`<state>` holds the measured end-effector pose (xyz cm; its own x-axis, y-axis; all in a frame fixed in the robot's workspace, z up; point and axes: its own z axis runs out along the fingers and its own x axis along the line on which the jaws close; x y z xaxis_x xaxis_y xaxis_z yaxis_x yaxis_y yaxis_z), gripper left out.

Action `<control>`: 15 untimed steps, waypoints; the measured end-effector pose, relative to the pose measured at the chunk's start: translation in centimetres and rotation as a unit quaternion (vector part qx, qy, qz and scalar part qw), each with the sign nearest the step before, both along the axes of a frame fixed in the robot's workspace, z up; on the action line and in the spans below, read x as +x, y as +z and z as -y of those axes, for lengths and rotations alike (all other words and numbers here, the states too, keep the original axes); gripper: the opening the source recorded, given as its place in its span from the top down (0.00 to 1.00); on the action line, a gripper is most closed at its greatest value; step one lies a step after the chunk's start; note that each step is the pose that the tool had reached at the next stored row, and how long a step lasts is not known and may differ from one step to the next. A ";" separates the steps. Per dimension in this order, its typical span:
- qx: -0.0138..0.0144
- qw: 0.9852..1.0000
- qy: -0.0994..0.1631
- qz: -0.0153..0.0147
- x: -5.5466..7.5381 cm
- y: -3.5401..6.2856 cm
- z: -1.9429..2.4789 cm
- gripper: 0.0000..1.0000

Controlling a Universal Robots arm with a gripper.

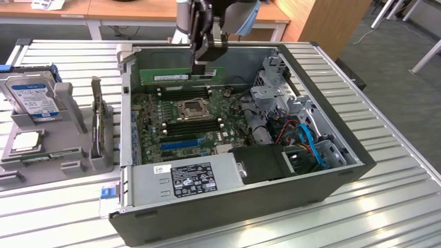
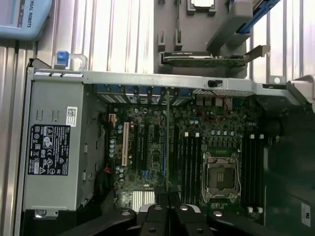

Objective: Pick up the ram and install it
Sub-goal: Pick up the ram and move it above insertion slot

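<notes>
slatted table [image 1: 393, 201]: fingers [image 1: 201, 65] hold ram [image 1: 171, 77] inside case [image 1: 227, 219].

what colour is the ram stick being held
The long thin ram stick is green, clearest in the exterior view.

Arm [image 1: 206, 20] hanging vertical, pincer [image 1: 201, 68] pointing down; fingers [image 2: 152, 216] nearly closed

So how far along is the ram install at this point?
Done: the pickup; the ram is lifted and clamped in the shut gripper. In hand: it hangs on edge over the open case, above the motherboard. Left: the seating; the memory slots beside the CPU socket look empty, and the ram touches none of them.
</notes>
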<state>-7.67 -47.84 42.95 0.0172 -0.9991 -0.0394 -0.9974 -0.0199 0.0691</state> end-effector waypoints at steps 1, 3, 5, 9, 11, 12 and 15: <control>0.000 1.000 0.000 0.000 0.3 0.00 0.00 0.88; 0.000 1.000 0.000 -0.001 0.8 0.00 0.00 0.88; 0.000 1.000 0.000 -0.001 1.4 0.00 0.01 0.88; 0.000 1.000 0.000 -0.001 1.9 0.00 0.01 0.88; 0.000 1.000 0.000 -0.001 1.9 0.00 0.00 0.88; 0.000 1.000 0.000 -0.001 1.9 0.00 0.00 0.88; 0.000 1.000 0.000 -0.001 1.9 -0.01 -0.05 0.88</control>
<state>-5.74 -47.78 42.94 0.0171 -0.9991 -0.0397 -0.9973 -0.0199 0.0711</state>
